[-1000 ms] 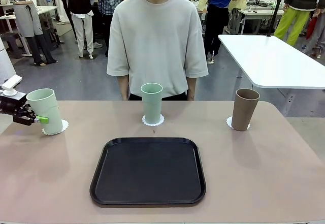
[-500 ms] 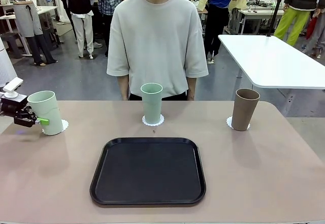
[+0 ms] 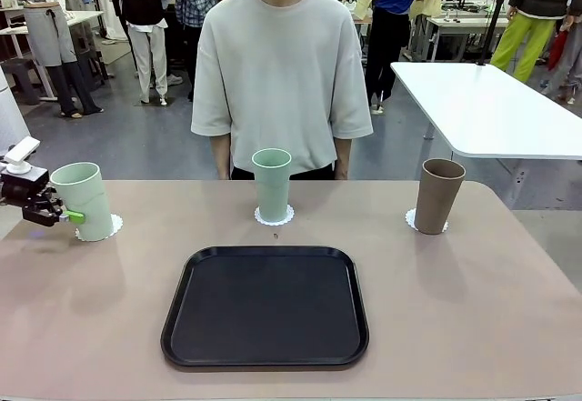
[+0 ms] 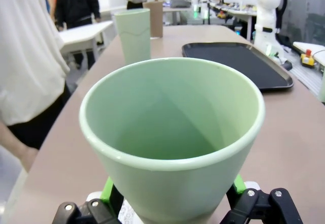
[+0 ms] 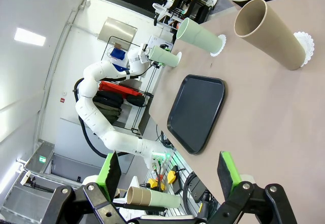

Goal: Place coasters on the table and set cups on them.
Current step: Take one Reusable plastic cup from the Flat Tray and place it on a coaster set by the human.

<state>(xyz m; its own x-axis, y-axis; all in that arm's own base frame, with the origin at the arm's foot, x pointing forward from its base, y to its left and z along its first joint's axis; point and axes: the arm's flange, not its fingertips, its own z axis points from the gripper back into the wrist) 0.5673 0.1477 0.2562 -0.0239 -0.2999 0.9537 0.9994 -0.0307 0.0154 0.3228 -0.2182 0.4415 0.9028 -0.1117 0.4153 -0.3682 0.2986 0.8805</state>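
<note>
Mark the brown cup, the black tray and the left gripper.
brown cup (image 3: pixel 439 195), front view, middle of its wall.
black tray (image 3: pixel 265 305), front view, centre of its bare floor.
left gripper (image 3: pixel 71 215), front view, between its fingertips, at the pale green cup (image 3: pixel 83 200).

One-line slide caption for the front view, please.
Left gripper holds a green cup over the last coaster; two cups stand placed.

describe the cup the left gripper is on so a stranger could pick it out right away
Start from the black tray in the middle of the beige table and look to the far left edge. A pale green cup stands over a white lace-edged coaster. Unlike the other green cup and the brown cup, the left gripper clasps it, and it leans slightly.
</note>
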